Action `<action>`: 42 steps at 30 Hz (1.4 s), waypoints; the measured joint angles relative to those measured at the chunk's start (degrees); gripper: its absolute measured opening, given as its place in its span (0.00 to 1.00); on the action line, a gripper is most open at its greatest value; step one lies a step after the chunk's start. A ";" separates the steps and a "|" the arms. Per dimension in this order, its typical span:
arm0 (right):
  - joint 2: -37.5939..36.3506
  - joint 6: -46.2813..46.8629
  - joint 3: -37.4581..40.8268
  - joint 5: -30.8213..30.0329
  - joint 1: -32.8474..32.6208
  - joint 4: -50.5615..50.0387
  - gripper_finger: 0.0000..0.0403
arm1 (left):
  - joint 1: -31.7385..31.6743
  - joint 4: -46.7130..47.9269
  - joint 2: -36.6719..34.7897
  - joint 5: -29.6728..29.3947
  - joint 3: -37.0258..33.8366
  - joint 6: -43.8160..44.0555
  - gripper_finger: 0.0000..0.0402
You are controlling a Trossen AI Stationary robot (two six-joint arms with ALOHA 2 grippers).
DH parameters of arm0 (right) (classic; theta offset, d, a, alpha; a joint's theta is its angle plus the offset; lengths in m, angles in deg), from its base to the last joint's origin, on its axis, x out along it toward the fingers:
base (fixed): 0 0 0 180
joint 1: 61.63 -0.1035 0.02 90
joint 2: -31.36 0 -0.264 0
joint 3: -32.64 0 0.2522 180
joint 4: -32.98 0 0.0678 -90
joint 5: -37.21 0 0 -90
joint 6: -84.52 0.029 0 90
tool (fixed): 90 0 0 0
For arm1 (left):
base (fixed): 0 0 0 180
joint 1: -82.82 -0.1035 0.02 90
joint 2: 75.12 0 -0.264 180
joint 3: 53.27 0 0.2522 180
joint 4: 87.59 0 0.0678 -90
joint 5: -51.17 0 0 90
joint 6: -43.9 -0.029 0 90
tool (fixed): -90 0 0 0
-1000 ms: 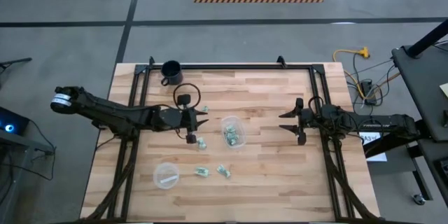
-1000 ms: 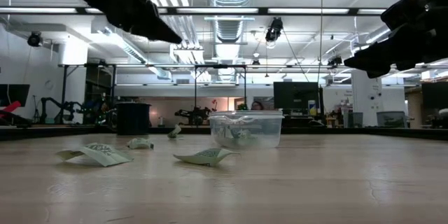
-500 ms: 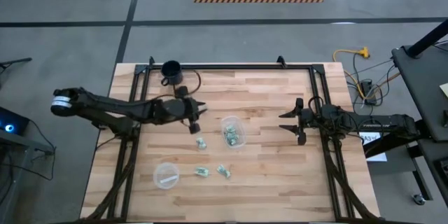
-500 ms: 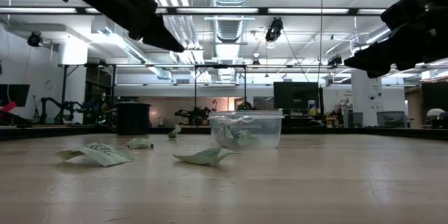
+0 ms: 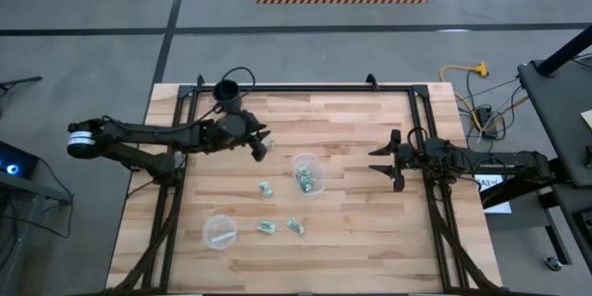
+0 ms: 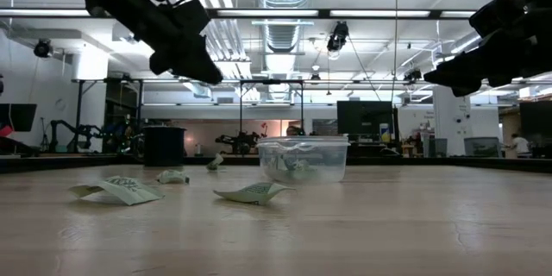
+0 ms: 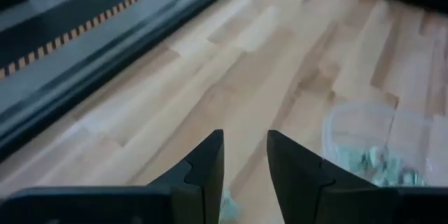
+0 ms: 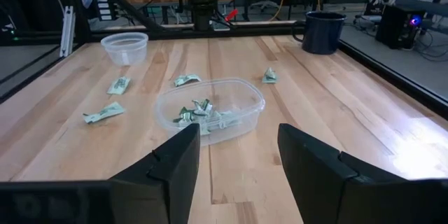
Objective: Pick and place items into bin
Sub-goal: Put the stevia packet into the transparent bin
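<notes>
**Bin part-filled, four pieces left to collect**

Workshop racking and ceiling lights fill the background behind a butcher-block table. Near its middle stands the bin, a clear plastic tub already holding a small heap of pale-green and white wrapped items; how many cannot be counted through the wall.

Four items lie loose outside it. One wrapped piece sits just beside the bin, on the side toward the left arm. Two more lie near the bin toward the table's front edge. A fourth piece lies near the bin on the side toward the black mug; the overhead camera shows it just beside the left gripper's fingers. Judging by this, the job is well past halfway.

The left gripper hangs high above the table beside the bin on its mug side, fingers a little apart. A green scrap shows low between them in the wrist camera; whether it is that fourth piece below is hard to tell. The right gripper waits on the bin's opposite side, well apart, fingers spread wide and empty. A flatter clear dish stands beyond the front pieces.
</notes>
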 joint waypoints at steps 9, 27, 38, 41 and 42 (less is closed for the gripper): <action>0.00 -0.46 -0.01 0.01 0.00 0.01 0.45 | 0.02 -2.16 0.00 -0.38 -1.98 -1.55 0.23; -0.02 -0.10 0.00 -0.01 0.01 0.00 0.45 | 0.04 -1.72 3.16 -0.90 -2.14 -4.65 0.31; -0.02 -0.41 -0.01 0.01 0.00 0.01 0.45 | 0.00 -3.25 6.05 -2.07 -0.94 -4.22 0.49; -0.02 -0.04 0.00 0.01 0.02 0.00 0.45 | 0.00 -3.24 5.92 -2.09 -0.85 -4.17 0.53; -0.02 -0.39 0.01 0.01 0.02 0.00 0.45 | 0.00 -3.21 5.92 -2.08 -0.87 -4.17 0.55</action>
